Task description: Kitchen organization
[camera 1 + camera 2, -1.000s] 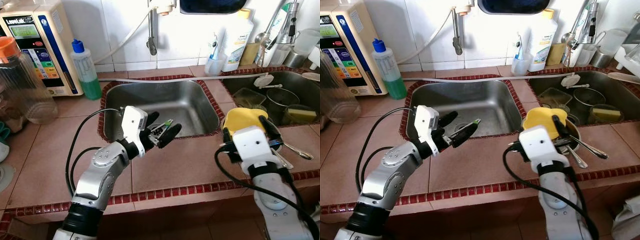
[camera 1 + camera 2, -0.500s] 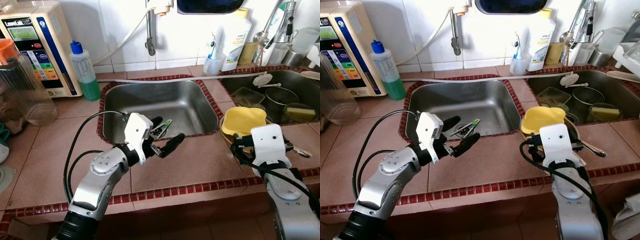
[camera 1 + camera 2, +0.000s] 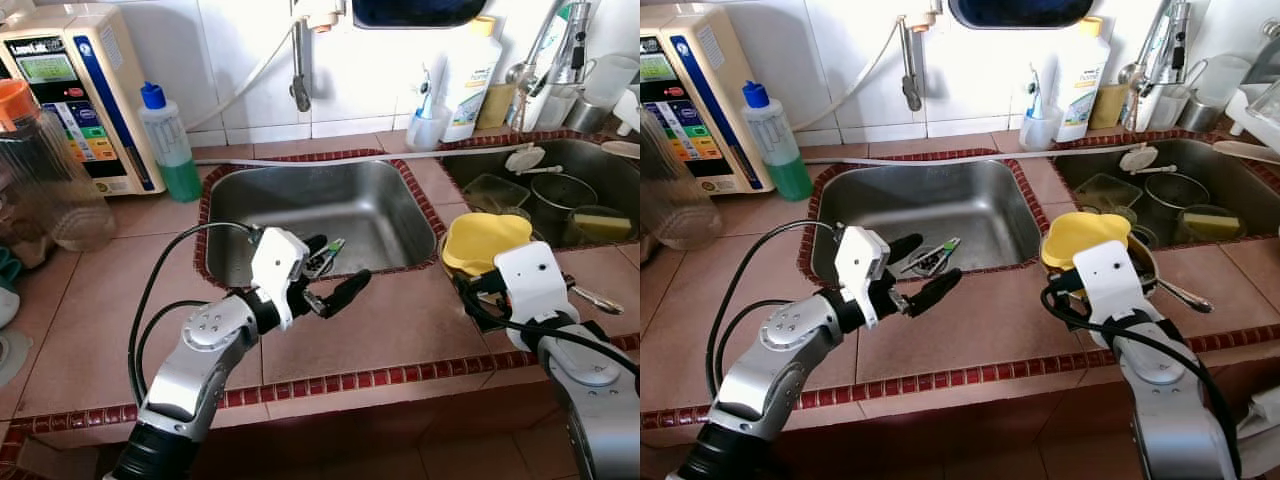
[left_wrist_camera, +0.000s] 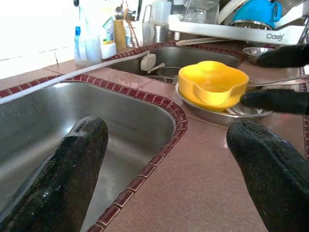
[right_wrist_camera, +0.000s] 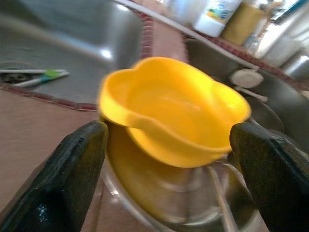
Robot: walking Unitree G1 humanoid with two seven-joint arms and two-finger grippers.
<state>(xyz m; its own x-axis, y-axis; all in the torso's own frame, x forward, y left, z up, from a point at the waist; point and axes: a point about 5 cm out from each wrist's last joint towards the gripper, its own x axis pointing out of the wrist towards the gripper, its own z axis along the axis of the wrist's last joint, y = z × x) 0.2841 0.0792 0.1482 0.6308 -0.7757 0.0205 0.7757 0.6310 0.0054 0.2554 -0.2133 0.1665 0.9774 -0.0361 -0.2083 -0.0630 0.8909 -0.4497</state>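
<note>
I'm working over the tiled bench [image 3: 110, 300] with its two sinks — the empty steel sink [image 3: 310, 215] in the middle has just a small green-tipped utensil [image 3: 940, 250] lying by the drain. The yellow bowl [image 3: 485, 240] is sitting in a steel dish [image 4: 227, 110] on the bench strip between the sinks, touching it. My right pincer [image 5: 164, 169] is aiming straight at the bowl, fingers wide apart, not gripping anything. The left pincer [image 3: 325, 275] is hovering at the sink's front edge, also spread and empty. To do this well, I'm thinking I should pinch the near rim — cleanly, without dragging the dish or the spoon [image 3: 595, 298] underneath.
</note>
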